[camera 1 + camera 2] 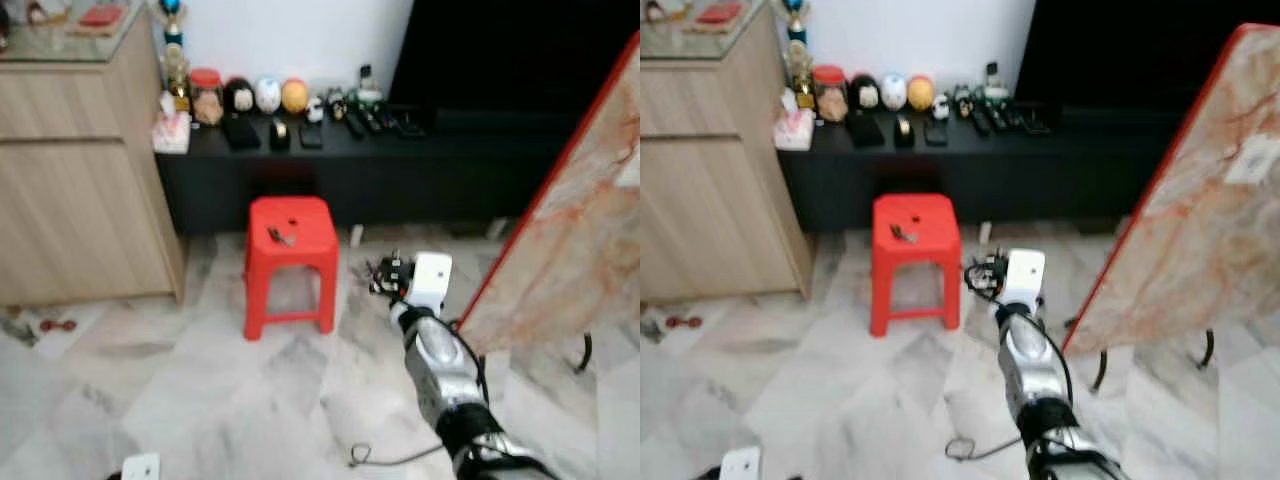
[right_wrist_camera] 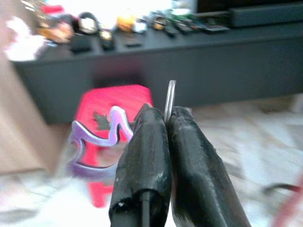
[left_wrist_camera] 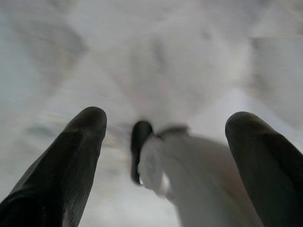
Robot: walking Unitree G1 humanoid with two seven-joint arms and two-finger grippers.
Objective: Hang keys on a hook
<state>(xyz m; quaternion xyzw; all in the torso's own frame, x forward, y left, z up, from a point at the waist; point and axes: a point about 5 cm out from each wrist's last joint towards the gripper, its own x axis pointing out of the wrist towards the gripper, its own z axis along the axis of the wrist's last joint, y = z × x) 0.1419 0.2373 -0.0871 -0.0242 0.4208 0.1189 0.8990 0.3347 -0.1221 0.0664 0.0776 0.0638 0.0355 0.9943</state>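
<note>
The right arm [image 1: 440, 370] reached forward from the bottom of the head view, its right pincer [image 2: 166, 124] held out over the marble floor [image 1: 200, 380] just beside the red stool [image 1: 291, 262]. The two black fingers [image 2: 144, 161] were pressed together on a thin metal key ring [image 2: 170, 99], which stood edge-on between their tips. A purple, wavy-shaped key fob [image 2: 97, 142] hung off to one side of the fingers, apparently on that same ring. So the keys were in the pincer itself, carried out in front, probably to keep them clear of the body while the robot moved.

A small dark metal object [image 1: 281, 236] lay on the stool's seat; it was too small to identify. Behind the stool ran a low black table [image 1: 340, 150] carrying jars, round figurines and remote controls. A wooden cabinet [image 1: 70, 170] stood to the left, and a marble-patterned board with a red edge [image 1: 570, 230] leaned on the right.

The left pincer [image 3: 165, 142] pointed down at the blurred floor with its fingers wide apart, holding nothing.

I could not make out a hook, so the hanging step seemed not yet begun
</note>
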